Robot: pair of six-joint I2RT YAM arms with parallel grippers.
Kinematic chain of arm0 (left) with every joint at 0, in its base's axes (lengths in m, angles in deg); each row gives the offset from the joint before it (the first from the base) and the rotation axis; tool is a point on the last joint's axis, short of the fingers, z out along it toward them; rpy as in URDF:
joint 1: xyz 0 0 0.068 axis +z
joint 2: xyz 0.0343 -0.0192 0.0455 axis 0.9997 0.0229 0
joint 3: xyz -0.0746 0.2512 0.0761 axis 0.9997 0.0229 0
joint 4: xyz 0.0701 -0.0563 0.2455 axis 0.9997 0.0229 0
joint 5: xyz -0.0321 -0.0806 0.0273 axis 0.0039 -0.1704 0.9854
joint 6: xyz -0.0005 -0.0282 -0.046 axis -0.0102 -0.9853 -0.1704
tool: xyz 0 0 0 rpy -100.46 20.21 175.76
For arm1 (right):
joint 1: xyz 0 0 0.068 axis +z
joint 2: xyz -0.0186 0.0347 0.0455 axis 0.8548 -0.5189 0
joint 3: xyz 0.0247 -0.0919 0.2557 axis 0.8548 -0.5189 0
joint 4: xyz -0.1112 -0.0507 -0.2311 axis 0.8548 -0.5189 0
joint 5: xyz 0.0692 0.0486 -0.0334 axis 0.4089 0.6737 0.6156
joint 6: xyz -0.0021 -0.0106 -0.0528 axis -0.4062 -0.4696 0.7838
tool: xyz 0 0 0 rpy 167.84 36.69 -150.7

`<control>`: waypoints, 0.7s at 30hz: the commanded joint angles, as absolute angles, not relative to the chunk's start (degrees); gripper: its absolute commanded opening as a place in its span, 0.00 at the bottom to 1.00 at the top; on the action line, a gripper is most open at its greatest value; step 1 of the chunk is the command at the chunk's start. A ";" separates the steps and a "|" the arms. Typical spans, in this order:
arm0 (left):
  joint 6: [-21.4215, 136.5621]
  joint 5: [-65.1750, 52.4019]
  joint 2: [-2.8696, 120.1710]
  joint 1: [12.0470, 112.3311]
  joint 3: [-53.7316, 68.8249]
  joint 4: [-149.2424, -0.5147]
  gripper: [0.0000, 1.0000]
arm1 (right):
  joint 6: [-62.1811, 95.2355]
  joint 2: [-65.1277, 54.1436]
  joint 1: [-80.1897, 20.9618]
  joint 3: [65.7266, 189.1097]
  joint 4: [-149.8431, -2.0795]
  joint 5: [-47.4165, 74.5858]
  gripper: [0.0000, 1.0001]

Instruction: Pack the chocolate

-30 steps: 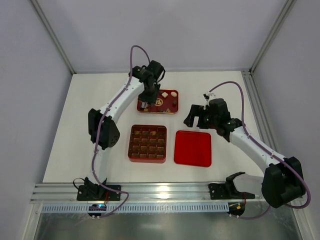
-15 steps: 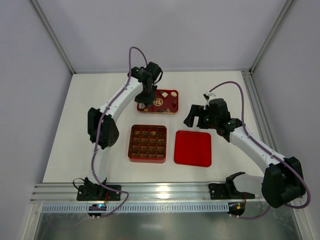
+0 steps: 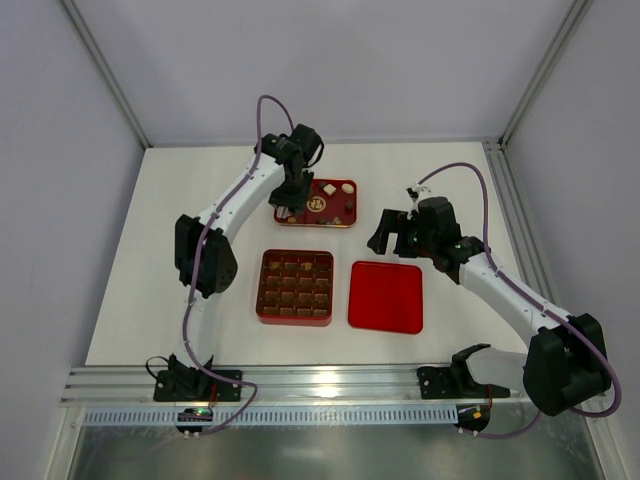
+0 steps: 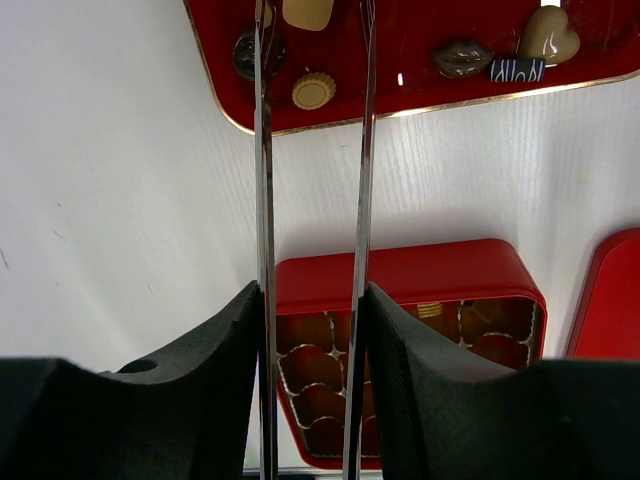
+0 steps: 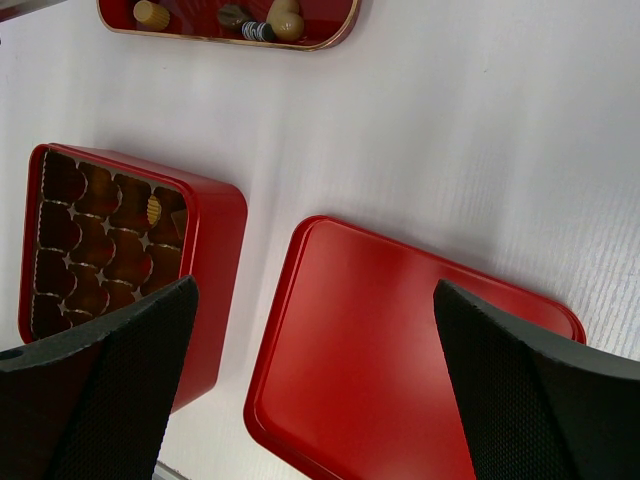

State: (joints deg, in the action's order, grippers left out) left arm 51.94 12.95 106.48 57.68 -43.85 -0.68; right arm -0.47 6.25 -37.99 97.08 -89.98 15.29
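With the left claw [image 4: 312, 8] half open and empty above the tray [image 4: 400, 45], straddle one chocolate [image 4: 313, 90] squarely before closing gently; the right claw [image 5: 315, 300] hangs wide open, empty.

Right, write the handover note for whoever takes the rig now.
Left pincer: open, over the left end of the red tray, with nothing in the gap.
Right pincer: wide open, empty, above the lid.
Where things are: the chocolate lies mostly loose in the tray at the far side. The box sits nearer the arms, uncovered, with the lid flat to its right, apart from it.
Done: at least one ribbed piece sits in a box cell.
Left: move the loose pieces into the cells, then probably fit the lid.
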 commanded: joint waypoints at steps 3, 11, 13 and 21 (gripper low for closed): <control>53.15 11.81 106.38 58.10 -43.95 -0.79 0.43 | 0.23 7.21 -38.35 96.96 -88.29 14.91 1.00; 52.98 10.84 106.56 58.10 -44.03 -0.70 0.42 | 0.23 7.03 -38.26 96.87 -88.11 14.91 1.00; 52.80 10.49 106.73 58.19 -44.04 -0.70 0.42 | 0.23 6.95 -38.26 96.87 -88.02 15.00 1.00; 52.63 10.40 107.61 58.19 -44.21 -0.62 0.40 | 0.14 6.77 -38.26 96.61 -87.67 15.00 1.00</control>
State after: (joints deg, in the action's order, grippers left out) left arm 52.05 11.04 106.90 57.71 -43.76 -0.70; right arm -0.47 6.23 -37.99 96.75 -89.93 15.31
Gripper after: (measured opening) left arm 0.410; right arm 0.996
